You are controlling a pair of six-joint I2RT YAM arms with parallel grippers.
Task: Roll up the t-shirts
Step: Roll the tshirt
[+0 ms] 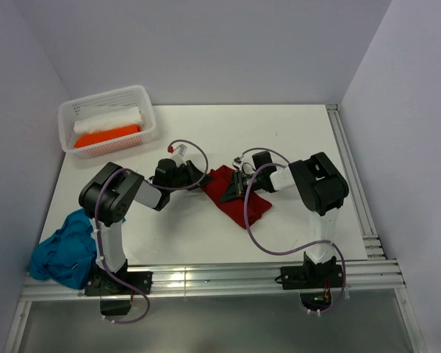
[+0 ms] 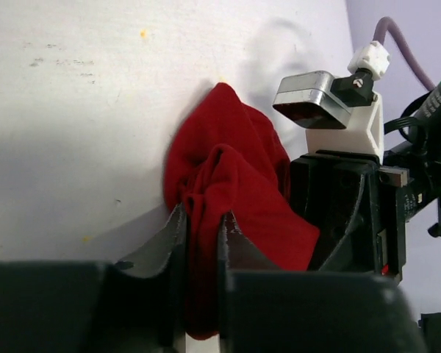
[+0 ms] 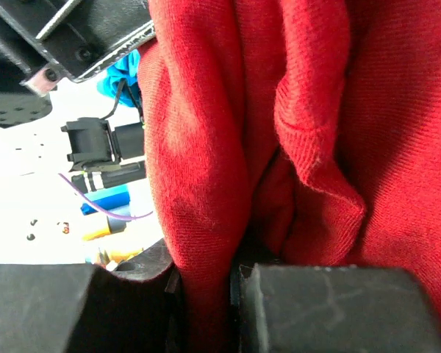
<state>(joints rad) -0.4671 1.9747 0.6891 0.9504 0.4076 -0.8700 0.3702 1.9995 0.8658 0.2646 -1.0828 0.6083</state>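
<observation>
The dark red t-shirt (image 1: 239,197) lies bunched at the table's middle. My left gripper (image 1: 203,179) is shut on its left edge; the left wrist view shows the red cloth (image 2: 228,176) pinched between my fingers (image 2: 173,235). My right gripper (image 1: 231,188) is shut on a fold from the right; red cloth (image 3: 294,132) fills the right wrist view and runs down between the jaws. The teal blue t-shirt (image 1: 62,250) lies crumpled at the front left, beside the left arm's base; a small teal patch (image 3: 121,73) also shows in the right wrist view.
A white perforated basket (image 1: 136,94) stands at the back left, holding a white roll (image 1: 110,119) and an orange roll (image 1: 106,137). An aluminium rail (image 1: 353,184) runs along the right edge and the front edge. Purple cables loop near both wrists.
</observation>
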